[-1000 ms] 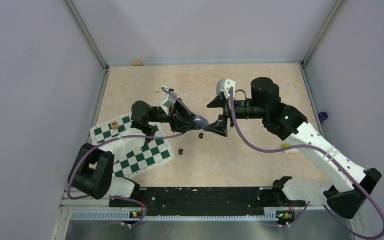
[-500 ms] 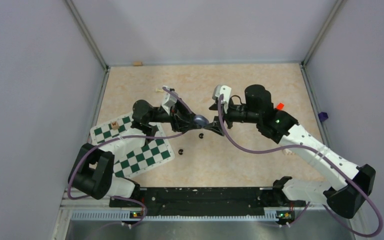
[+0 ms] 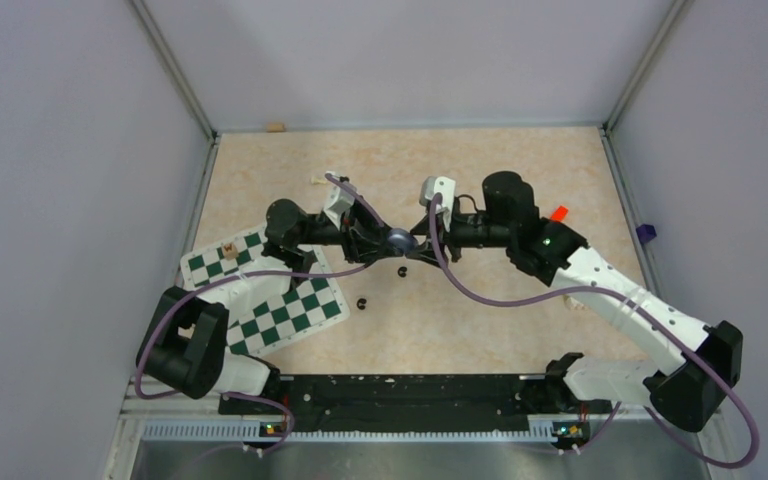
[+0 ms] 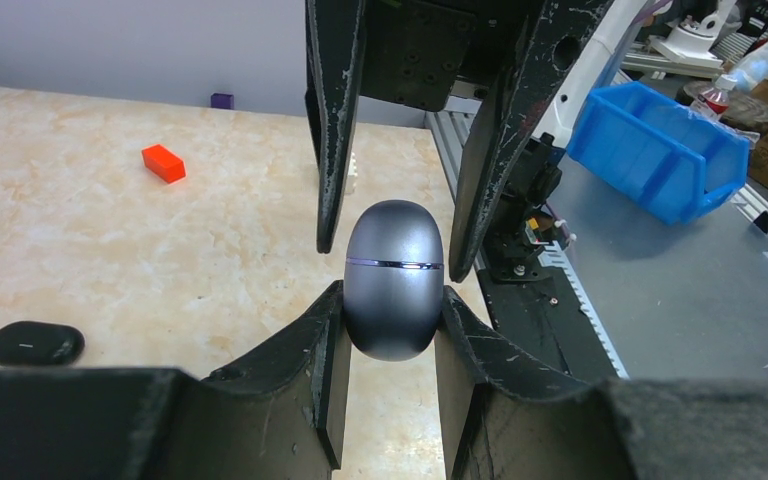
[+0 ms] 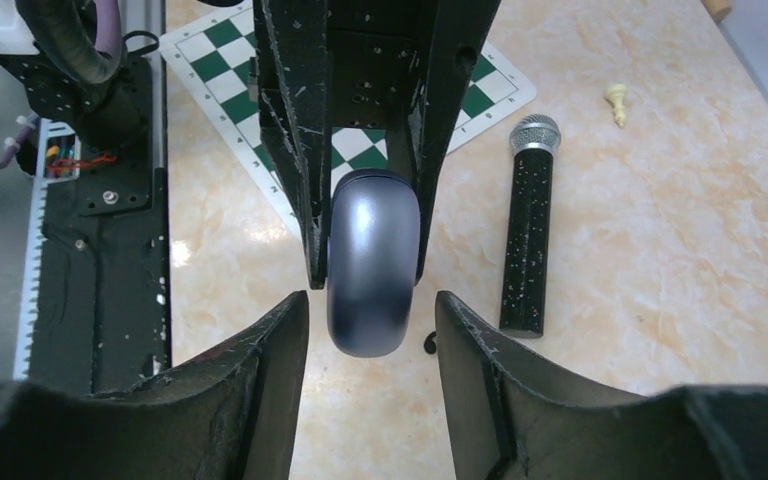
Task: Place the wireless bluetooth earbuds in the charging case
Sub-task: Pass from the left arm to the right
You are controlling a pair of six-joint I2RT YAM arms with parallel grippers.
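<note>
1. Left area. A flat green-and-white chessboard lies on the beige, marble-patterned desk. It is not involved in this step.

2. Left end effector. Its scuffed black fingers are clamped on the lower half of the charging case and hold it above the desk. This grip has not changed.

3. Charging case. It is egg-shaped with a smooth, satin grey finish that looks metallic. A thin seam runs around its middle. The seam is shut, so the lid is judged to be closed.

4. Earbuds. One black earbud and a second black earbud lie loose on the desk near and below the case. They are small, dark and rounded. No purple earbud can be made out.

5. Right end effector. In the last second it has moved down at the case and its jaws have narrowed. Its fingers now straddle the free half of the case, apart, with a gap on each side in the right wrist view.

6. Meaning for the task. No earbud is inserted yet. The case probably has to be opened first.
</note>
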